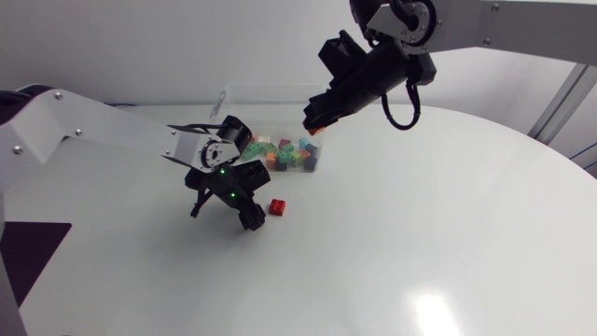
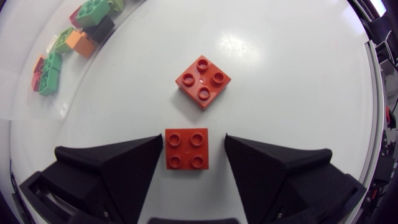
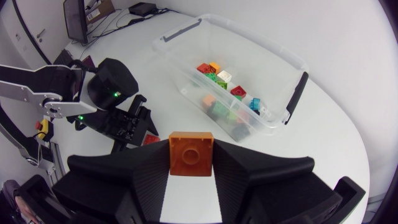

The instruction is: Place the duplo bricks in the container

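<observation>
The work surface is a round white table (image 1: 448, 243) with a glossy finish; it reflects overhead light near its front edge. The left arm (image 1: 93, 131) enters from the left side and reaches to the table centre. The right arm (image 1: 485, 23) enters from the upper right and extends over the container. The container (image 3: 186, 53) is a clear rectangular plastic tub with a black handle (image 3: 297, 93) at each end, standing on the far part of the table. It holds a loose group of bricks (image 1: 284, 154) in red, orange, green, white and blue, gathered towards one end; the other end shows bare floor. The right gripper (image 3: 191, 149) is clamped on an orange brick (image 3: 191, 157), one finger against each of two opposite sides. This brick is square, and its upper face carries a recessed round feature. In the head view it hangs high up at the right end of the container. The left gripper (image 2: 194, 140) is lowered to the table beside the container with its fingers spread. A red brick (image 2: 186, 149) with four round studs lies flat on the table between them; a gap is visible between it and at least one finger. A second red brick (image 2: 203, 81) of the same four-stud type lies flat just ahead of the gripper, rotated relative to the first and apart from it.
</observation>
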